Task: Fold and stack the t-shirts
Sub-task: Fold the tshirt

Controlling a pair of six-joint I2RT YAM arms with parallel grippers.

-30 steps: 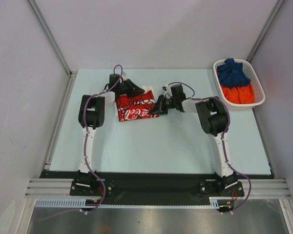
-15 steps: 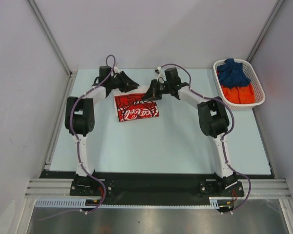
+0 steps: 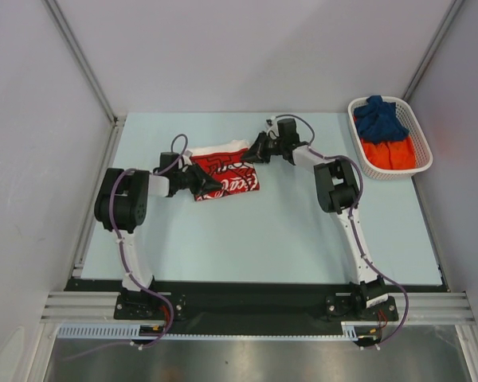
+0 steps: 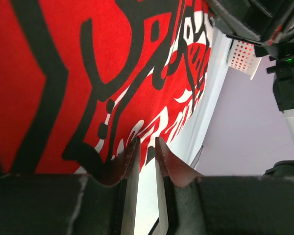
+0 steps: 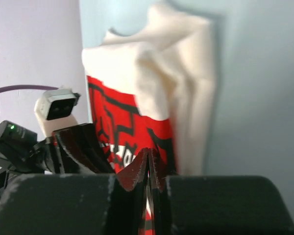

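Shirt [image 3: 223,169] half-folded at the middle of the table [image 3: 303,231]
Soft, light cloth; I'd take it by the corners. My right gripper [image 3: 257,151] is shut and empty near its far right corner; left gripper [image 3: 201,181], barely parted, empty, over its print.

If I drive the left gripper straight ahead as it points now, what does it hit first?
The white t-shirt with the large red-and-white print: its red cloth lies right ahead of the left gripper in the wrist view. Whether the fingertips already touch it is unclear.
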